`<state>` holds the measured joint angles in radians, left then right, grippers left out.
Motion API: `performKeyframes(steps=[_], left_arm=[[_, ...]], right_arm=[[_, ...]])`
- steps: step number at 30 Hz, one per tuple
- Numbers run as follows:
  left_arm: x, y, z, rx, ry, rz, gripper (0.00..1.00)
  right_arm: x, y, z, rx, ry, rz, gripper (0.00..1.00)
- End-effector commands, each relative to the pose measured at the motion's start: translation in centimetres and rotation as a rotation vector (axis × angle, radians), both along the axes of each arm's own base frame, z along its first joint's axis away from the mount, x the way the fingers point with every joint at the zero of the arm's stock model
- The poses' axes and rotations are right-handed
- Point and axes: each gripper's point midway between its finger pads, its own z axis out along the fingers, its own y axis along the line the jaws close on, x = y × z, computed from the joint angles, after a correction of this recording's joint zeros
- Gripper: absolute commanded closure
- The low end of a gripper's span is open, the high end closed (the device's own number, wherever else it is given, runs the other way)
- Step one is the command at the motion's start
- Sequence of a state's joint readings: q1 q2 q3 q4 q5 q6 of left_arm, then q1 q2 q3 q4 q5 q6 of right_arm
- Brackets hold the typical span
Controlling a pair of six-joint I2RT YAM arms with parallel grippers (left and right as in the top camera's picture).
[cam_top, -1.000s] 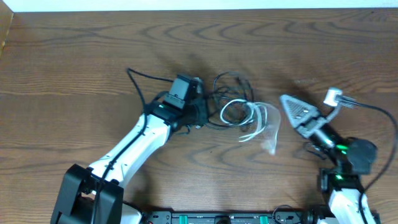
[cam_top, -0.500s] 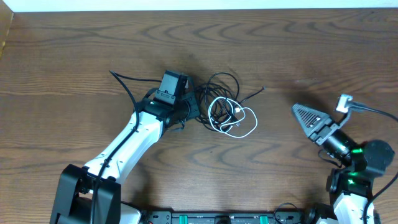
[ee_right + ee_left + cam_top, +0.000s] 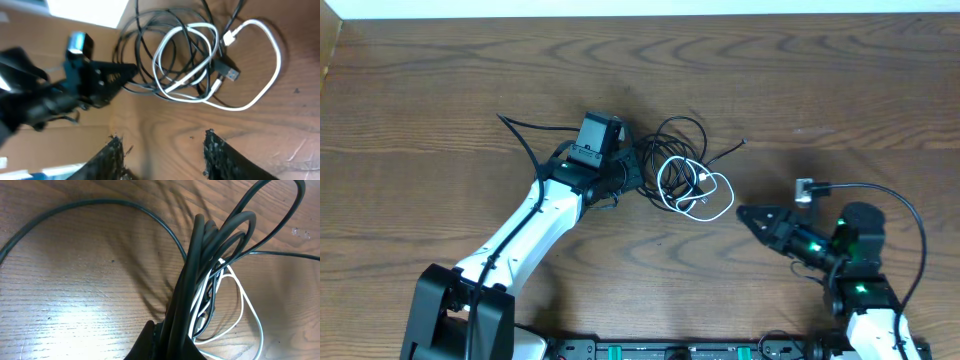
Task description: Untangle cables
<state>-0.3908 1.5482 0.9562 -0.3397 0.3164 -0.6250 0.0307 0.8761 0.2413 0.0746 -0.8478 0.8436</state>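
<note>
The cables (image 3: 692, 178), black loops wound through one white cord (image 3: 277, 60), lie tangled in the middle of the table (image 3: 440, 100). The left gripper (image 3: 630, 174) clamps a bundle of black strands at the pile's left edge, likely anchoring it. The right gripper (image 3: 746, 213), jaws parted and empty, faces the white loop.

Brown wooden table (image 3: 440, 90), heavy grain throughout. Bears near its middle a heap of thin black cables (image 3: 682, 135) in overlapping loops. Bears too a white cable (image 3: 698, 190), looped through the black ones, spreading rightward.
</note>
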Motion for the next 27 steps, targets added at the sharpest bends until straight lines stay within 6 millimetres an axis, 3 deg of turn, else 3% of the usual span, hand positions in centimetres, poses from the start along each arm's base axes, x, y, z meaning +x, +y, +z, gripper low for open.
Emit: performKeyframes(steps=[1,3,7,8,9,10,14,20,24,27], left_arm=[[-0.1,-0.2,0.0,-0.009,0.006,-0.006,0.92],[-0.2,-0.2,0.0,-0.008,0.008,-0.007,0.92],[-0.3,-0.1,-0.2,-0.006,0.013,-0.007,0.92],[-0.3,-0.1,-0.2,-0.006,0.014,-0.007,0.86],[-0.4,-0.1,-0.3,-0.005,0.014,-0.007,0.73],[-0.4,-0.1,-0.3,-0.005,0.015,-0.007,0.59],[-0.4,-0.1,-0.9,0.001,0.031,-0.008,0.27],[-1.2,-0.8,-3.8,0.018,0.127,0.011,0.14],[-1.6,-1.0,-6.2,0.013,0.223,0.103,0.13],[-1.5,0.0,-7.9,0.034,0.288,0.255,0.15]], right_arm=[[0.7,0.3,-1.7,-0.118,-0.003,-0.044,0.49],[0.5,1.0,-2.7,-0.138,0.04,-0.045,0.44],[0.9,1.3,-4.6,-0.219,0.075,-0.09,0.09],[1.0,1.2,-5.0,-0.239,0.078,-0.102,0.04],[1.0,1.1,-5.4,-0.252,0.088,-0.113,0.02],[1.1,1.1,-5.6,-0.255,0.1,-0.12,0.01],[1.1,1.3,-6.1,-0.252,0.117,-0.117,0.01],[1.0,1.3,-6.1,-0.253,0.121,-0.116,0.01],[0.8,1.3,-6.2,-0.251,0.128,-0.11,0.01],[0.9,1.2,-6.3,-0.255,0.127,-0.115,0.01]])
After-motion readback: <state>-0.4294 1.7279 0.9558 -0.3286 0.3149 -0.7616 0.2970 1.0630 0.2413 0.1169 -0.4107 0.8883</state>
